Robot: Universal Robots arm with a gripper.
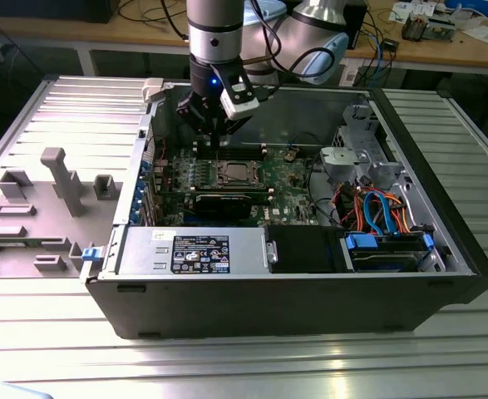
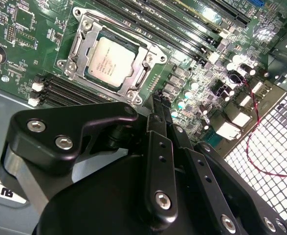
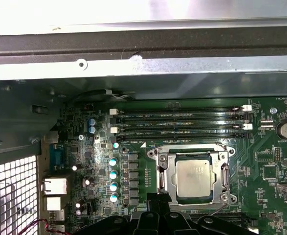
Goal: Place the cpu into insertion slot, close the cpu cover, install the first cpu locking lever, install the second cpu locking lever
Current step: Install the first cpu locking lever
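Cpu (image 3: 196, 179) level inside insertion slot (image 3: 164, 179) rim

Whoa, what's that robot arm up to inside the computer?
A robot arm is working inside an open computer case. Its gripper is shut with nothing in it and hovers over the green board, close to the processor socket. The cpu already sits in the insertion slot, and the cpu cover lies flat around it. Whether the locking levers are latched is hard to tell.
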